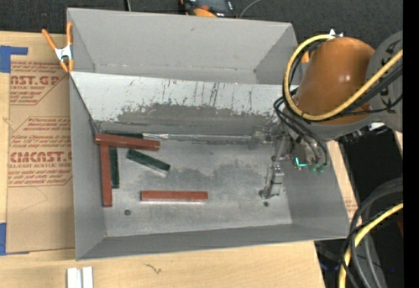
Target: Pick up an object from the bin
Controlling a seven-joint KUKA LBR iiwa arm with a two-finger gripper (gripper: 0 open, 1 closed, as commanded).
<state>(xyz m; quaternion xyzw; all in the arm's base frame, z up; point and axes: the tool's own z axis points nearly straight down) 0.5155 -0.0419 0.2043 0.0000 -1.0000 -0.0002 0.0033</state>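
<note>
Grey bin floor is bare beneath the gripper — nearest red-brown bar lies well clear of it, so probably no catch; grip state can't be told.

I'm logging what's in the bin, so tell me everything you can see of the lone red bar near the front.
The red bar is a long, thin stick, reddish brown and matt, perhaps painted wood. It lies flat on the bin floor, running left to right near the front wall. Nothing touches it: the green bar lies apart behind it, the gripper apart to its right.
</note>
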